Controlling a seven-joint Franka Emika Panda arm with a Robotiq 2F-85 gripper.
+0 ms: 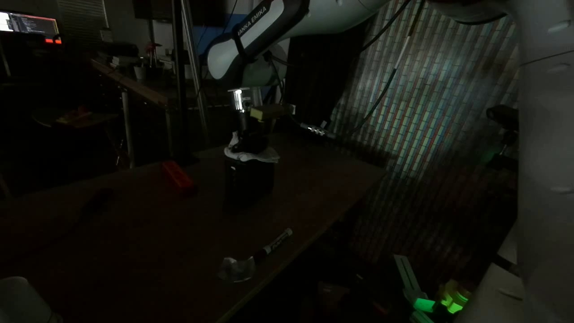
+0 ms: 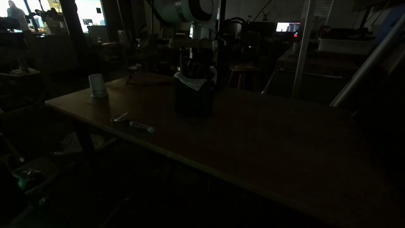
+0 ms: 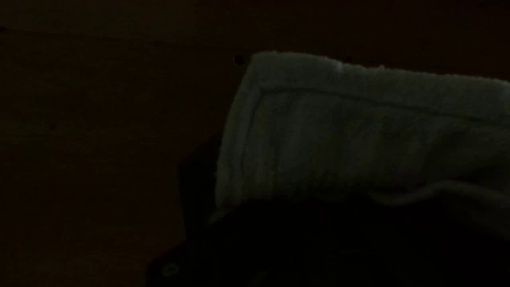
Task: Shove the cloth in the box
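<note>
Table (image 2: 278, 139): one cloth (image 2: 191, 82) over one box (image 2: 193, 99).

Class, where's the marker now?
In an exterior view, the marker lies on the table, in front of the dark box and right of a clear crumpled item.

place: dim lab or workshop | signs: robot arm (image 1: 338, 20), lit monitor (image 1: 29, 24), cluttered bench (image 1: 151, 94)

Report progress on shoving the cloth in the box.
Done: the cloth lies over the top of the box in both exterior views. In hand: the gripper is down at the cloth, probably pressing it; its opening is too dark to tell. Left: the part hanging outside needs tucking in.
</note>
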